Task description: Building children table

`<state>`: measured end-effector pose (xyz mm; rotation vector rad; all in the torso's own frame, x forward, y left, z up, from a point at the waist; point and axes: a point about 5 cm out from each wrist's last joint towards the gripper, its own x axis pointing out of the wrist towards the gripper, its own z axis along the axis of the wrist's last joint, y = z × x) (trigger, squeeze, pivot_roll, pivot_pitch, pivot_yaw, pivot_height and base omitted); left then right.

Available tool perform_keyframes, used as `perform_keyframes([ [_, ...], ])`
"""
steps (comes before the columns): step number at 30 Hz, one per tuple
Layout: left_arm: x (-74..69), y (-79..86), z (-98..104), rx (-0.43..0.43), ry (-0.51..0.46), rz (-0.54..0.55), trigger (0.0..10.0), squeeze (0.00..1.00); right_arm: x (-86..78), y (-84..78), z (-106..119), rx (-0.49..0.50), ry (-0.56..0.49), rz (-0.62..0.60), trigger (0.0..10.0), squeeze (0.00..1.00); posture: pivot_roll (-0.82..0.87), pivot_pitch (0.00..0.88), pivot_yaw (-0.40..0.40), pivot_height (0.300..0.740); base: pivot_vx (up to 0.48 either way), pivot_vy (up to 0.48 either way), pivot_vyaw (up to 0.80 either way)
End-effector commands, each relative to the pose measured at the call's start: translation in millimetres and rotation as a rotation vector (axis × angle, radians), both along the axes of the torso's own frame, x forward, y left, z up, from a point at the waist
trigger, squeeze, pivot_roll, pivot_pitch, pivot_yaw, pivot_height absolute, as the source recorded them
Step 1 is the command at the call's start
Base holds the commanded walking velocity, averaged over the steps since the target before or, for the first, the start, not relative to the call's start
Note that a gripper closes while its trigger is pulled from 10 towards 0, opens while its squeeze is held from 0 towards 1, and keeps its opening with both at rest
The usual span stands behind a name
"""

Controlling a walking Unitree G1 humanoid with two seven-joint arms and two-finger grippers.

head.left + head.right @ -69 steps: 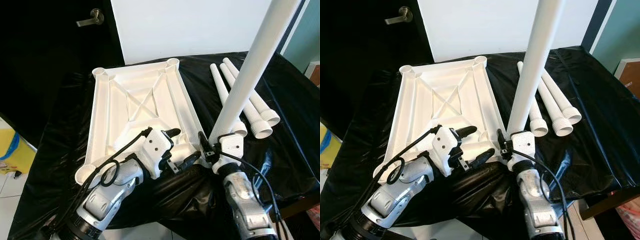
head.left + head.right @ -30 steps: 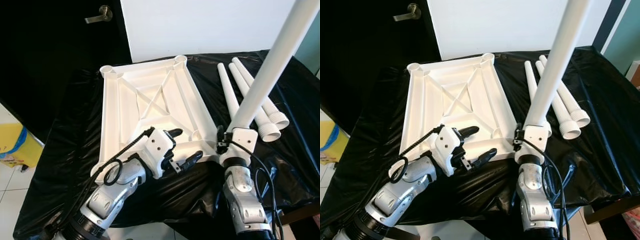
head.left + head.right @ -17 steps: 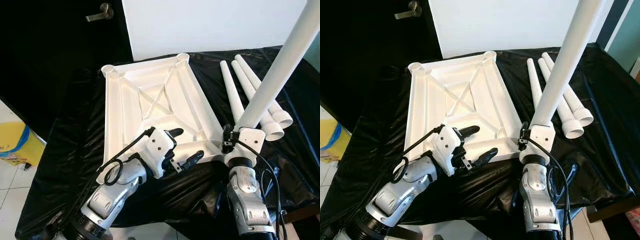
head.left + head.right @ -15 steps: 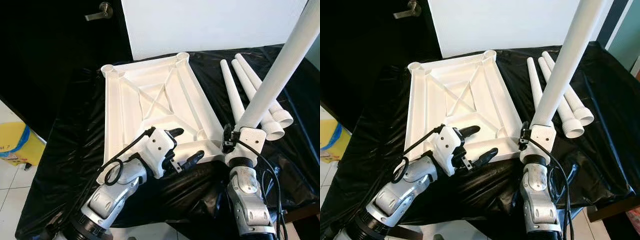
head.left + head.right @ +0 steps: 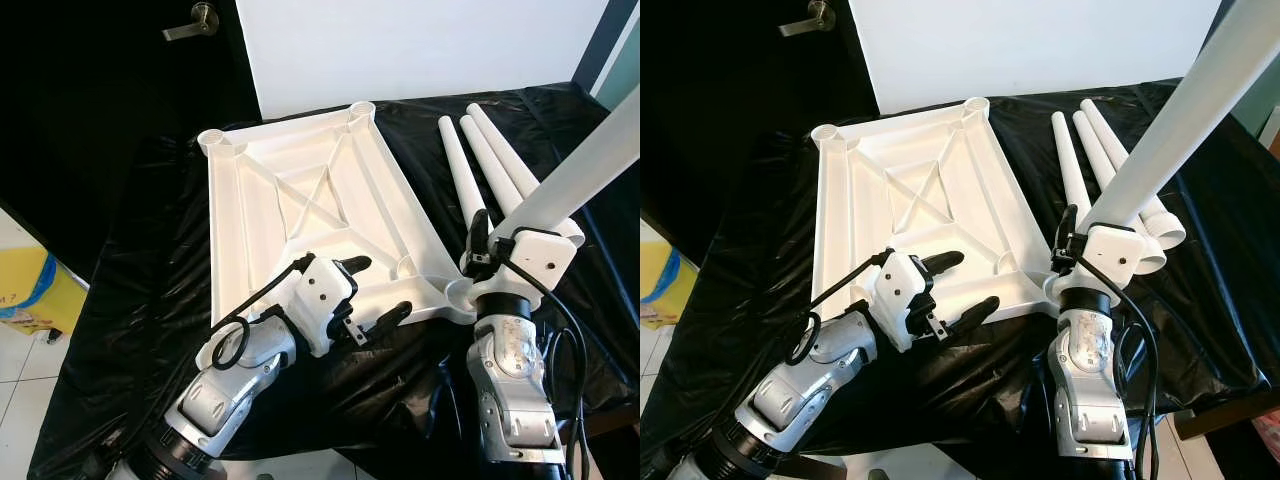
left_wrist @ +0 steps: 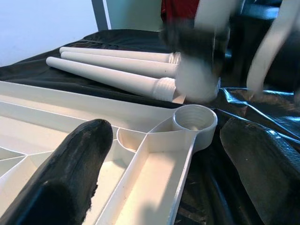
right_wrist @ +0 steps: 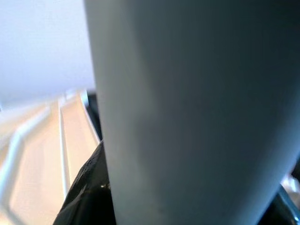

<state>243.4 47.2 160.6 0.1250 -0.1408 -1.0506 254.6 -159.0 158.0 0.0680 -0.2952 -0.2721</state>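
The white tabletop (image 5: 300,200) lies upside down on the black-covered table, with a round socket at each corner. My left gripper (image 5: 380,287) hovers open over its near edge, one finger (image 6: 75,173) above the ribbed underside and the other off the rim. My right gripper (image 5: 503,243) is shut on a white table leg (image 5: 585,165). The leg slants up to the right, and its lower end sits right by the near-right socket (image 6: 194,119). Three more legs (image 5: 480,170) lie side by side to the right of the tabletop.
A black plastic sheet (image 5: 150,250) covers the table and hangs over its near edge. Behind stand a dark door with a lever handle (image 5: 188,22) and a white wall. A yellow object (image 5: 30,290) sits on the floor at the left.
My right gripper has shifted right and tipped the leg from near upright to a strong slant rightward. The left gripper has held its place, still open.
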Motion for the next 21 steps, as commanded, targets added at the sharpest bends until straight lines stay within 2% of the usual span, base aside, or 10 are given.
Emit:
perform_keyframes([
  [1,-8.2,-4.2,-3.2,0.035,0.007,-0.184,10.0,0.0,-0.1,-0.1,-9.6,0.02,0.048,0.005,10.0,0.0,-0.17,0.045,0.067,0.74,0.0,0.0,0.0],
  [9,-8.8,-3.8,-3.5,0.038,0.007,-0.187,10.0,0.0,1.4,1.0,-17.7,0.025,0.096,0.034,10.0,0.0,-0.17,0.042,0.068,0.74,0.0,0.0,0.0],
  [10,-9.0,-3.8,-3.4,0.038,0.007,-0.188,10.0,0.0,3.0,1.9,-21.9,0.008,0.114,0.085,10.0,0.0,-0.17,0.042,0.07,0.74,0.0,0.0,0.0],
  [13,-8.9,-3.9,-3.3,0.039,0.007,-0.188,10.0,0.0,4.3,1.5,-24.6,0.005,0.125,0.11,10.0,0.0,-0.17,0.041,0.07,0.74,0.0,0.0,0.0],
  [21,-8.0,-3.3,-2.3,0.039,0.006,-0.186,10.0,0.0,19.5,-15.5,-36.5,-0.039,0.179,0.21,10.0,0.0,-0.17,0.053,0.078,0.74,0.0,0.0,0.0],
])
